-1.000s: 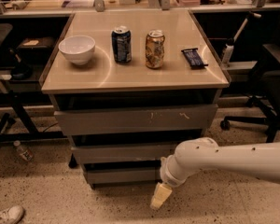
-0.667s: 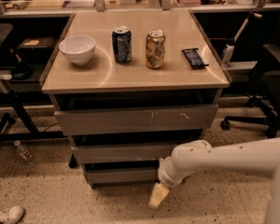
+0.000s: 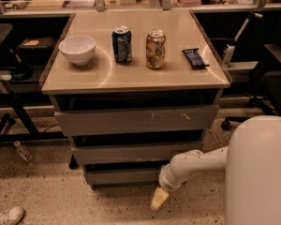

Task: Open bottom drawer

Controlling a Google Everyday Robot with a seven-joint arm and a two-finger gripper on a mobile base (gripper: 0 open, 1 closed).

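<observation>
The bottom drawer (image 3: 122, 176) is the lowest and narrowest plain grey front of three in the cabinet under the tan tabletop (image 3: 131, 74). It sits nearly flush, with a dark gap above it. Above it are the mid-sized front (image 3: 131, 153) and the widest front with white scratch marks (image 3: 136, 119). My gripper (image 3: 159, 198) hangs at the end of the white arm (image 3: 192, 165), pointing down toward the floor, just in front of and below the bottom drawer's right end. It does not visibly touch the drawer.
On the tabletop stand a white bowl (image 3: 77, 49), a blue can (image 3: 122, 44), a gold can (image 3: 155, 49) and a dark snack bar (image 3: 195, 58). A plastic bottle (image 3: 23, 151) and a shoe (image 3: 7, 215) lie on the speckled floor at left. An office chair (image 3: 267, 78) stands at right.
The arm has swung further into view and its large white body now fills the lower right. The gripper stays low by the bottom drawer's right end. The drawers have not moved.
</observation>
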